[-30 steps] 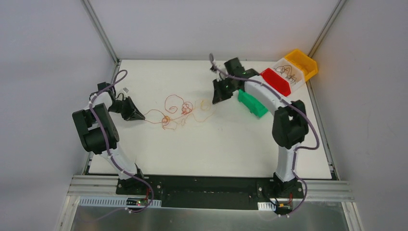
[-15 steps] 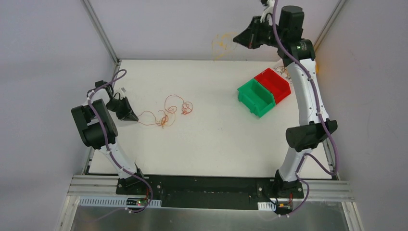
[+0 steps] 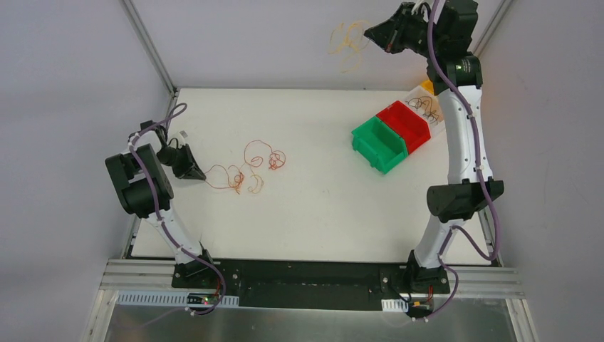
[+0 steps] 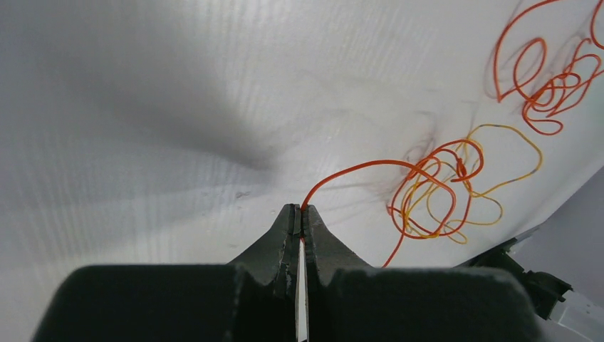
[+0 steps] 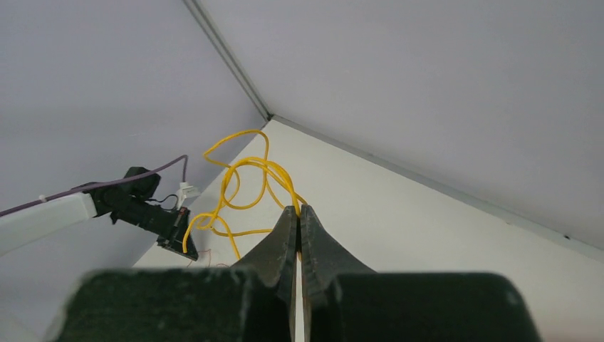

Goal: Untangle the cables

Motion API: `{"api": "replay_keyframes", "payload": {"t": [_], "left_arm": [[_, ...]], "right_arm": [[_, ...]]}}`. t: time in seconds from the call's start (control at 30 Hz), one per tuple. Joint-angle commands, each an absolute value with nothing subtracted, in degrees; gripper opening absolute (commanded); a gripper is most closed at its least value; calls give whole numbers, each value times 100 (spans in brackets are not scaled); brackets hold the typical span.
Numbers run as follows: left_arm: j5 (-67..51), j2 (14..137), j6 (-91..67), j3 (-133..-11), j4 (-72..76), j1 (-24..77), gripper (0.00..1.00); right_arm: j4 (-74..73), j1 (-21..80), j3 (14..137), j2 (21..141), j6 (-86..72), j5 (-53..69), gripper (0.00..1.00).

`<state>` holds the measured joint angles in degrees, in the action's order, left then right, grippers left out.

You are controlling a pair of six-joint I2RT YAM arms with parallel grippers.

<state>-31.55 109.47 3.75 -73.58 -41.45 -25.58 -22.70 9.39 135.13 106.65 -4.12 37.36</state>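
- Spanning the cell, the bench (image 3: 320, 214) carries the tangle of red and orange cables (image 3: 237, 178) left of centre, long axis running left-right.
- Right arm (image 3: 459, 135): stretched tall toward the far wall. Right tool (image 5: 299, 209) clenched on a yellow cable (image 5: 238, 171), which dangles in air, well apart from the tangle.
- Left arm (image 3: 142, 185): folded low, the nearer arm. Left tool (image 4: 300, 209) clamped on an orange cable (image 4: 356, 167); the tangle lies just to its right.
- Green bin (image 3: 379, 144) and red bin (image 3: 406, 122) touch, on the bench below the right tool.
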Motion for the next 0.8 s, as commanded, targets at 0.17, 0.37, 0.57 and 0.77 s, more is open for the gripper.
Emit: {"api": "replay_keyframes", "payload": {"t": [0.17, 0.37, 0.57, 0.77], "left_arm": [[-3834, 10408, 248, -7570, -4315, -1812, 0], [-3860, 10487, 89, -7558, -4315, -1615, 0], [-3849, 10567, 53, -7638, -4315, -1556, 0], [-4085, 10423, 21, -7681, -4318, -1428, 0]], "right_arm": [[-3280, 26, 12393, 10492, 1168, 2764, 0], [-3611, -618, 11637, 10794, 2183, 1979, 0], [-3639, -791, 11555, 11579, 2640, 1365, 0], [-4386, -747, 12450, 12338, 2584, 1588, 23]]}}
